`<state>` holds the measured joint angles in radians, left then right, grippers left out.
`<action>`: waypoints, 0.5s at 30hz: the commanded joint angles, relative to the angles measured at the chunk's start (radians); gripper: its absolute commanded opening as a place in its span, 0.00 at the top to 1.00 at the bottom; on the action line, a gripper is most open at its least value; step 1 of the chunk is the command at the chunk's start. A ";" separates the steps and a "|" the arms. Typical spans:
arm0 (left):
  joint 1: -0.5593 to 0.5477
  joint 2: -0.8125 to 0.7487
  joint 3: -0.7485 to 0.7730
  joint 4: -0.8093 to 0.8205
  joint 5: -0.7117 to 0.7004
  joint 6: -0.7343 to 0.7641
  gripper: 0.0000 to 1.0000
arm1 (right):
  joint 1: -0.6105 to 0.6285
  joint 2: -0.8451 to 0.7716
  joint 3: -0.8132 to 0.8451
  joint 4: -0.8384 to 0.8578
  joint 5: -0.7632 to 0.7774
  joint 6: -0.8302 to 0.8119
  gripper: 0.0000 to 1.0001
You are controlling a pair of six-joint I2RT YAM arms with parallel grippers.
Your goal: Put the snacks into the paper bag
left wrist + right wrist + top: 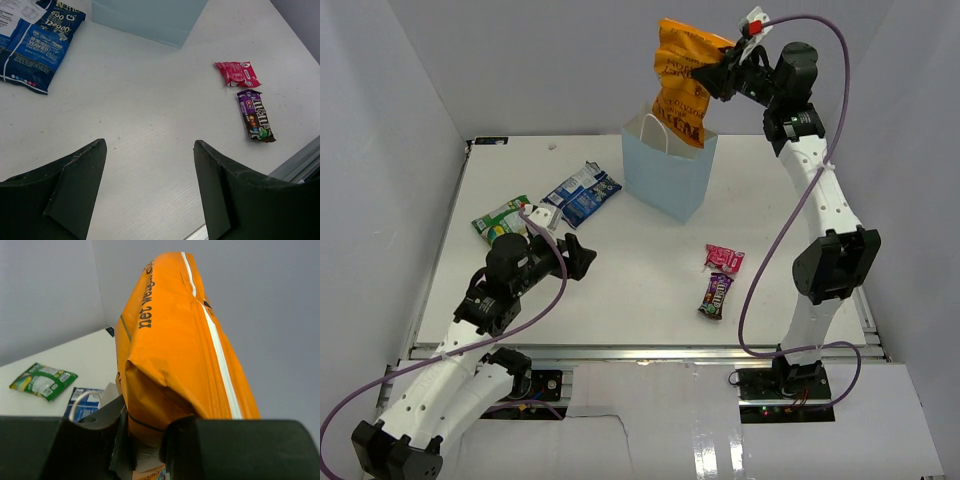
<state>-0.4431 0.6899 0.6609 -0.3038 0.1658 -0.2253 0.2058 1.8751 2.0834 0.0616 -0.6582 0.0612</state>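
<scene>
My right gripper (720,72) (147,425) is shut on one end of the large orange chip bag (682,85) (175,340). It holds the bag high over the light blue paper bag (670,175) (150,17), with the chip bag's lower end at the open mouth. A blue chip bag (582,195) (35,45) and a green packet (502,217) (42,381) lie left of the paper bag. The small pink packet (725,259) (237,73) and the dark brown candy pack (717,294) (256,115) lie in front of it. My left gripper (578,257) (150,145) hovers open over bare table, holding nothing.
The white table (640,300) ends in a metal rail (650,352) along the near side. Grey walls close in the left, back and right sides. The right arm's purple cable (760,270) loops down beside the arm.
</scene>
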 commanded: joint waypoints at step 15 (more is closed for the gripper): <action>0.003 0.033 0.014 0.015 0.006 0.012 0.19 | 0.083 0.030 -0.195 0.089 0.035 -0.336 0.89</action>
<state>-0.4431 0.7185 0.6609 -0.3038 0.1669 -0.2249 0.2863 1.9205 1.8942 0.0753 -0.6777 -0.2047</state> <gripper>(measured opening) 0.808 0.262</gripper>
